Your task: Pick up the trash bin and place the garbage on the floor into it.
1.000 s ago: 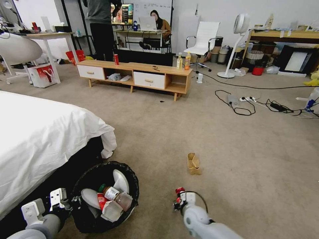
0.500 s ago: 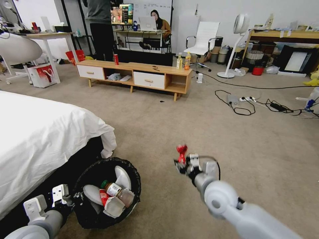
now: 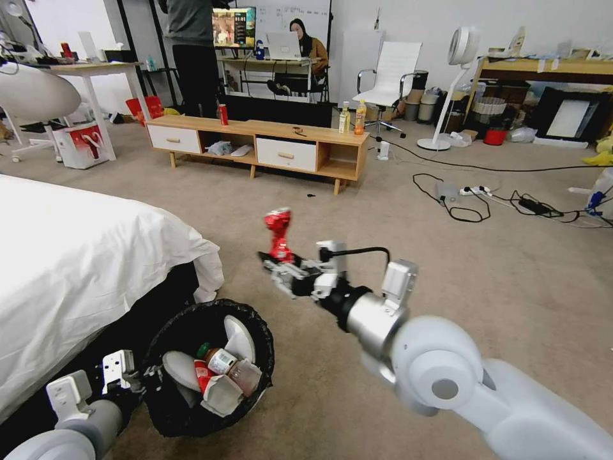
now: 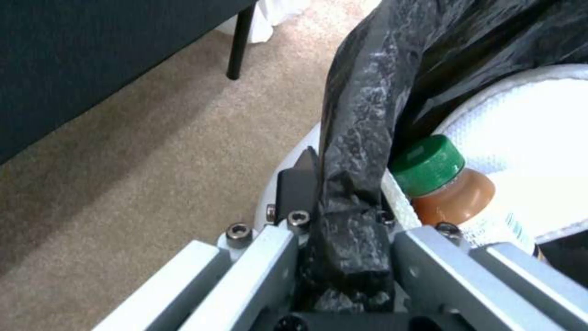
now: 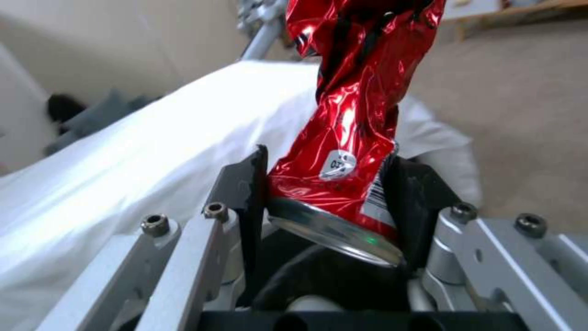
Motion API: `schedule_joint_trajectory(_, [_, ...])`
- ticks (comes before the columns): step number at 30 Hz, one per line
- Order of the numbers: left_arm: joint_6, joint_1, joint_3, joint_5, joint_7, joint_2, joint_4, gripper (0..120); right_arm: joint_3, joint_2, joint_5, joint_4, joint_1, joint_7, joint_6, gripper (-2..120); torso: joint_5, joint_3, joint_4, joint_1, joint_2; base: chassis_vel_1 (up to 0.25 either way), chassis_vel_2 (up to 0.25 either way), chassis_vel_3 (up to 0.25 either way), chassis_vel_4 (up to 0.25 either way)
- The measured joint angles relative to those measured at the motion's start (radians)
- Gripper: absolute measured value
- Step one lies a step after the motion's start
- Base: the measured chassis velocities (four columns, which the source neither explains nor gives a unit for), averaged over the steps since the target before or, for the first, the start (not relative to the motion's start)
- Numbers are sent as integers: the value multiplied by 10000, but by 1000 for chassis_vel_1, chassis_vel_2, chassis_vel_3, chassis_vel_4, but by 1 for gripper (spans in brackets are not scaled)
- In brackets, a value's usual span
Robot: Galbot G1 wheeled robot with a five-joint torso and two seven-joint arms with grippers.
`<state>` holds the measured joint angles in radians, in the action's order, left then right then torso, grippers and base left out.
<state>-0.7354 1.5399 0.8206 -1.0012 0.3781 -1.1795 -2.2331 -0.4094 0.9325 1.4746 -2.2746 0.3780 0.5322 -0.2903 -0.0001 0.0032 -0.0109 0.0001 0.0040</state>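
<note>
Two grippers hold things. Left gripper (image 4: 343,239) pinches the black-bagged rim of the small round white trash bin (image 3: 207,367) beside the white-sheeted bed (image 3: 83,255), its fingertips hidden by plastic. Right gripper (image 5: 334,193) clamps a crushed red can (image 3: 278,235) above the beige carpet floor (image 3: 447,275); the can's top is cut off in the right wrist view.

Black-lined bin (image 3: 211,367) beside the bed holds litter; a crushed red can (image 3: 278,235) is held upright above the floor (image 3: 447,281).
</note>
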Motion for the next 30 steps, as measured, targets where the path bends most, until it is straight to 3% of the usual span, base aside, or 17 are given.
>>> schedule_joint_trajectory(8, [0,-59,-8,-41,18,57,-4,1,-1808,573,505,344,-1123,621,-683,40,-1,0,1,0,0,0,0,0,0])
schedule_joint_trajectory(22, [0,-153,21,-150,68,76,-7,1,-3142,1031,489,1111,-958,1588,-1659,40,0,0,0,0,0,0,0,0,0])
schedule_joint_trajectory(30, [0,-155,43,-161,72,57,30,1,-3277,999,113,1540,-457,1680,-1714,40,1,0,0,0,0,0,0,0,0])
